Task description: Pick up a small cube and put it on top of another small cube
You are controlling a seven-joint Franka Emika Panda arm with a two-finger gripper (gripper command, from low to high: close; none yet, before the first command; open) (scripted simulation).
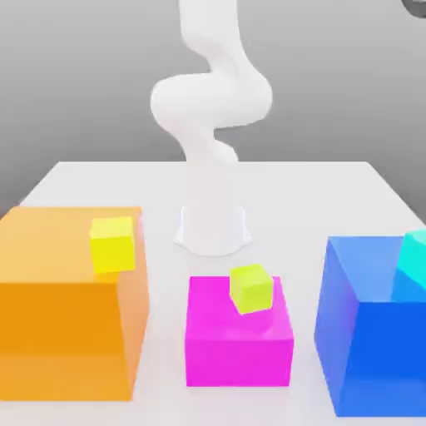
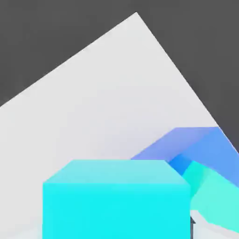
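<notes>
A cyan small cube (image 2: 116, 200) sits close up in front of the hand camera, and my gripper is shut on it. Beyond it in the hand view, a second, greener cyan small cube (image 2: 215, 193) rests on a big blue cube (image 2: 196, 144). In the exterior view that same small cube (image 1: 413, 254) sits on the blue cube (image 1: 366, 333) at the exterior view's right edge. A yellow small cube (image 1: 112, 243) lies on a big orange cube (image 1: 66, 308). A yellow-green small cube (image 1: 251, 288) stands tilted on a magenta cube (image 1: 239, 341).
The white arm base (image 1: 212, 212) stands mid-table behind the magenta cube, and the arm rises out of the top of the exterior view. The white table (image 1: 316, 200) spreads behind and between the big cubes.
</notes>
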